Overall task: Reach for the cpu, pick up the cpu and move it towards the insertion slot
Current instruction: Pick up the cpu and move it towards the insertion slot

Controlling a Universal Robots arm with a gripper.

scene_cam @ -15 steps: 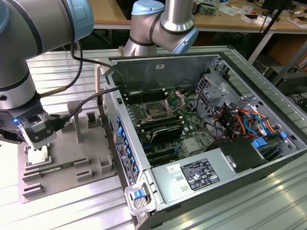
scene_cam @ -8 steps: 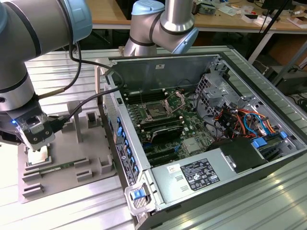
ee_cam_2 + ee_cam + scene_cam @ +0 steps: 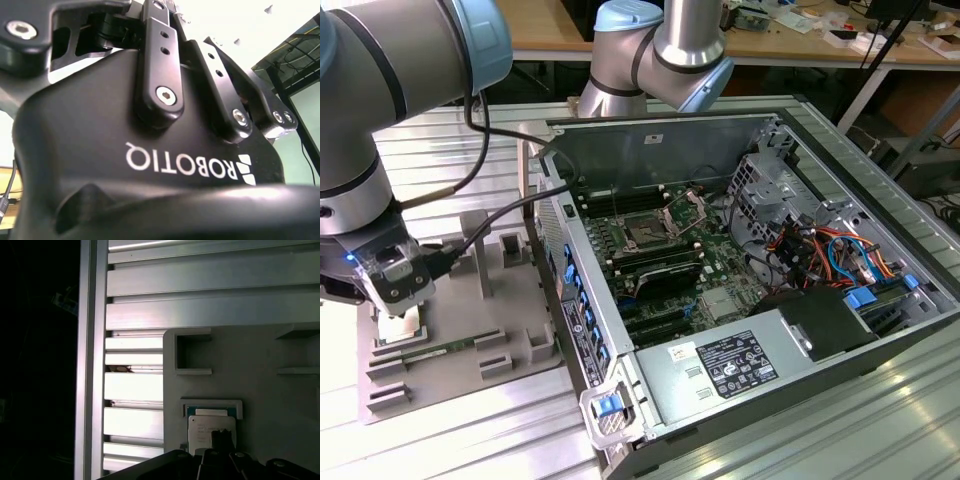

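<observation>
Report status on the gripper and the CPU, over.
Gripper down at grey fixture plate, right over small whitish-silver square cpu. Cpu at the plate, apart from dark square insertion slot in open case. Nothing seen blocking it.

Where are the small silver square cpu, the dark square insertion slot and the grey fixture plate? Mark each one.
cpu (image 3: 204,432): first wrist view, on its silver metal top.
insertion slot (image 3: 645,233): exterior view, on the dark socket centre.
fixture plate (image 3: 460,315): exterior view, on a bare grey patch.
</observation>
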